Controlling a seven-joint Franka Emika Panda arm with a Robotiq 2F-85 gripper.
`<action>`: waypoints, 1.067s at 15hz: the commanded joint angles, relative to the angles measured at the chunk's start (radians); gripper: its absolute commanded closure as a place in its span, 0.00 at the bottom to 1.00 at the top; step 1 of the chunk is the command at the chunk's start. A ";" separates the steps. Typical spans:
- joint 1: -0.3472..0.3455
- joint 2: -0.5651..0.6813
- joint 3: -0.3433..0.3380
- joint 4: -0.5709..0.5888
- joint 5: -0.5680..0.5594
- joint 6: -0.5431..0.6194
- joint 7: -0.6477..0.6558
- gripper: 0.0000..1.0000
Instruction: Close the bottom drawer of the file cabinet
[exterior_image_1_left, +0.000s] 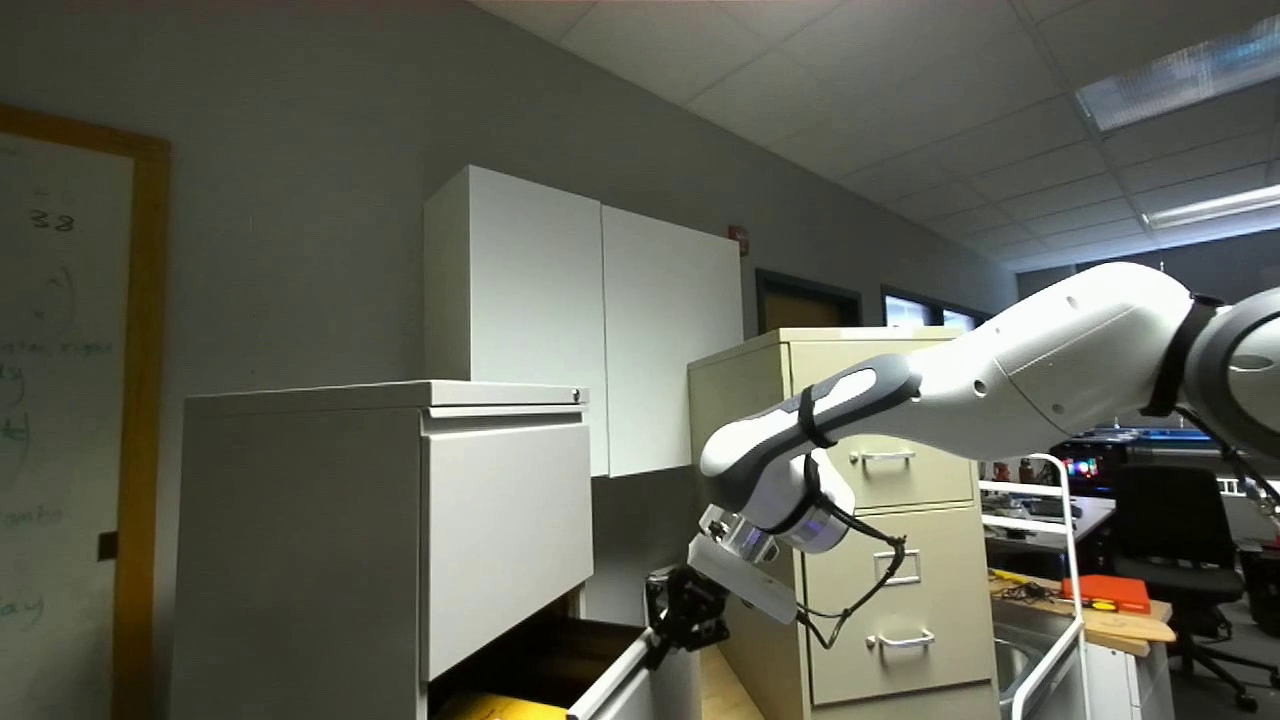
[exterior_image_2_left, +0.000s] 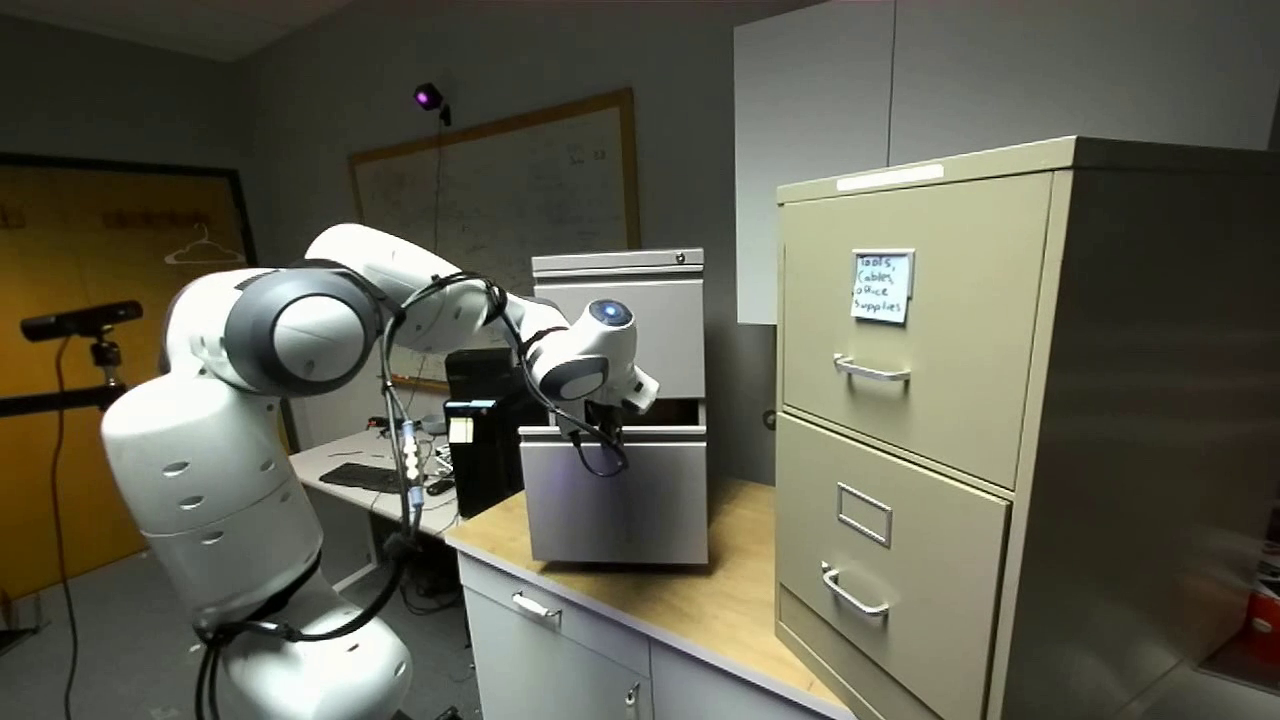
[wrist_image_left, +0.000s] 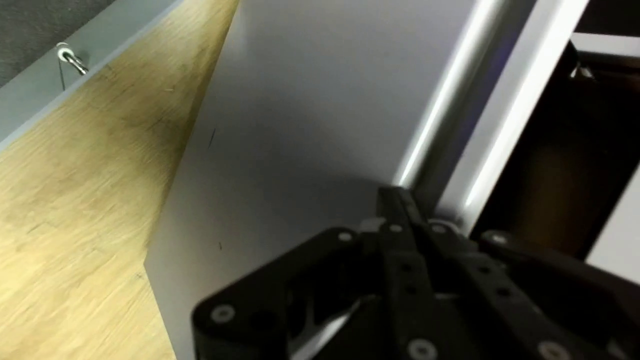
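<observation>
The black two-fingered gripper (wrist_image_left: 416, 207) was closed, its fingers together at the top edge of the flat, grey-fronted metal bottom drawer (exterior_image_2_left: 655, 515); whether they pinched that edge I could not tell. The drawer stood pulled out from the lower part of the boxy, pale grey-white metal file cabinet (exterior_image_1_left: 300, 560). Its plain front was upright, and the wrist view showed a rounded lip and a groove running along the top.

The white, jointed robot arm (exterior_image_2_left: 225, 460) reached across in an exterior view and covered part of that top edge. Just below the front lay a pale wooden countertop (exterior_image_2_left: 745, 520). Near the drawer stood a beige metal cabinet (exterior_image_2_left: 930, 340) with bar handles; a white two-door cupboard (exterior_image_1_left: 600, 330) hung on the grey wall (exterior_image_1_left: 300, 250).

Directly above the bottom drawer, a flat-fronted upper drawer (exterior_image_1_left: 510, 540) sat pushed in. Yellow contents (exterior_image_1_left: 500, 709) showed inside the bottom drawer's dark interior. The beige cabinet's paper label (exterior_image_2_left: 881, 287) read "Tools, Cables, office Supplies".
</observation>
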 joint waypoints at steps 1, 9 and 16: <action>0.019 0.127 0.018 0.165 0.073 -0.002 -0.017 1.00; -0.006 0.344 0.043 0.456 0.173 -0.101 -0.071 1.00; -0.045 0.517 0.051 0.710 0.215 -0.252 -0.084 1.00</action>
